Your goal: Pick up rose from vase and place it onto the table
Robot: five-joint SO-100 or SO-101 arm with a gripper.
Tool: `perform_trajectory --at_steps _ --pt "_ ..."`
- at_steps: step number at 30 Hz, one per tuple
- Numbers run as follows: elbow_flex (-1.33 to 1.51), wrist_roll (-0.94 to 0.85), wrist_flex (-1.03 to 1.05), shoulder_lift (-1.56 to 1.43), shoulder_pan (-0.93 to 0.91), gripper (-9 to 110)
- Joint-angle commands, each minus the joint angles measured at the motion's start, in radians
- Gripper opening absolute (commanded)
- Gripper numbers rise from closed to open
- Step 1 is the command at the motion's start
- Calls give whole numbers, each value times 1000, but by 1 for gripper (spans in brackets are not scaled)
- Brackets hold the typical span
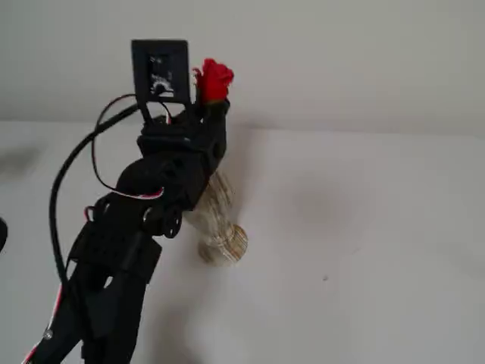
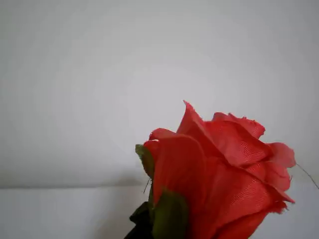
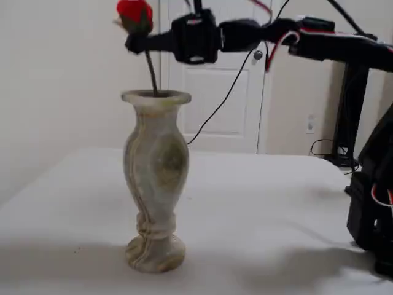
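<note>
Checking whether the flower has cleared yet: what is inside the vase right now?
The rose's stem still runs down into the vase mouth, with the hand at the stem just under the bloom. The opaque stone hides how deep the stem goes and anything else inside.

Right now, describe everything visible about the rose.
The rose is a bright red bud of cloth-like petals with green sepals on a thin grey-green stem. It stands nearly upright, its stem running down into the mouth of the vase, the bud well above the rim. The gripper meets it just under the bud. The wrist view shows the petals close up.
</note>
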State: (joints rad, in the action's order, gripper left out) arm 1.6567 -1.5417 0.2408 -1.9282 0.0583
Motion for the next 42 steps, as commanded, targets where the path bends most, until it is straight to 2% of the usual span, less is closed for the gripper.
perform_trajectory --at_steps 1,13,20,23,28,30,34,42 --pt "-190 -63 17 -9 -41 0" --pt "-460 -295 48 -35 -279 0" --pt "-482 -453 173 -74 -486 0" --pt "-482 -486 362 -117 -546 0" --pt "-446 -500 790 -213 -572 0" --pt "-344 -503 847 -275 -569 0" --pt "0 -517 825 -460 -548 0" --pt "738 -518 468 -848 -512 0"
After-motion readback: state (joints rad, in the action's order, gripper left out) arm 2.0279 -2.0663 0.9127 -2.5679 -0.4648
